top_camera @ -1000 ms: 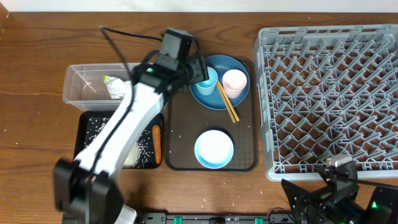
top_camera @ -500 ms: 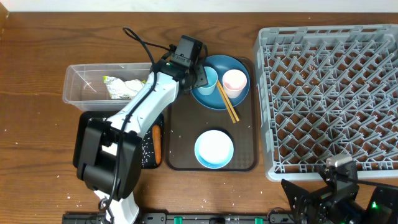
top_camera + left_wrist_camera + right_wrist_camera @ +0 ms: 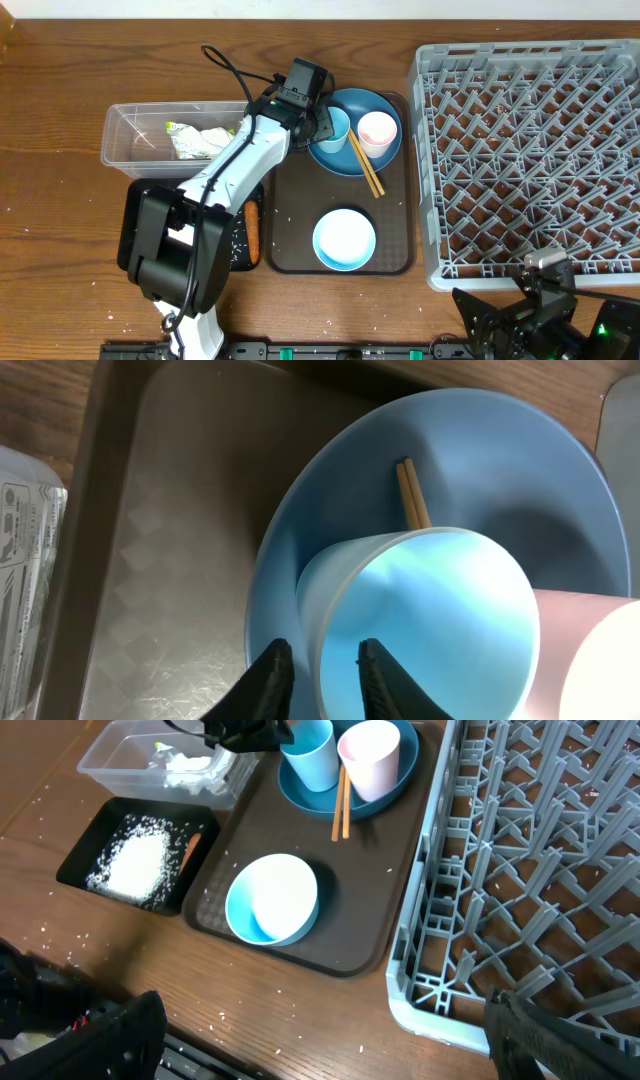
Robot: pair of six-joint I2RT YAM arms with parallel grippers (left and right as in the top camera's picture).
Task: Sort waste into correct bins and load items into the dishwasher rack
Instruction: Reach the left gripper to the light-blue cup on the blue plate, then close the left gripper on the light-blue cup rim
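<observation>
Light blue cup [image 3: 420, 620] sits upright in the large dark blue round dish [image 3: 480, 460] on the dark brown serving tray [image 3: 170, 560], beside the pink cup [image 3: 590, 660]. Left gripper [image 3: 325, 678] straddles its rim, fingers narrowly apart, can't tell if clamped. Right gripper [image 3: 320, 1040] spread wide, empty.

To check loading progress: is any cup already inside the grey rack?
No, the grey rack holds no dishes; the light blue cup and the pink cup stand on the dark blue dish.

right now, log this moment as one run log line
left gripper: jaws astride light blue cup rim, grip unconfirmed | right gripper: jaws open, by dishwasher rack | cup stands on dark blue dish
</observation>
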